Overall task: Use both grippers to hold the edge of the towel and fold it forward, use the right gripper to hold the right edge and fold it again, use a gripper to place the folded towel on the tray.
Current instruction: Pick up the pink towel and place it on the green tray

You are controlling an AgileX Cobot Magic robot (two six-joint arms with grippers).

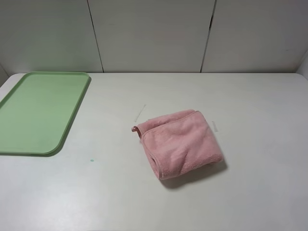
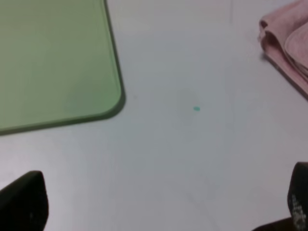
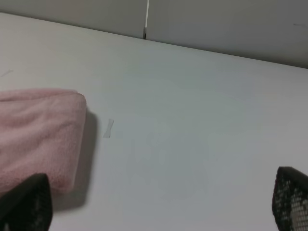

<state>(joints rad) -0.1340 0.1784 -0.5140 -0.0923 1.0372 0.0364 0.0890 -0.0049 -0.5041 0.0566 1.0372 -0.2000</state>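
Exterior high shows one towel (image 1: pixel 180 143), one tray (image 1: pixel 38 113), perhaps one speck (image 1: pixel 91 160).

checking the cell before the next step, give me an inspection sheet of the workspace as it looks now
surface: white table, no spills seen
job's things: pink towel folded into a compact bundle, right of centre on the table; green tray at the far left, apart from the towel, nothing on the part in view
clutter: green speck between tray and towel; pale strip and second strip by the towel
grippers: left pincer open, above bare table near the tray's corner; right pincer open, near the towel, holding nothing
cables: nothing seen
surroundings: pale wall panels with dark seams behind the table
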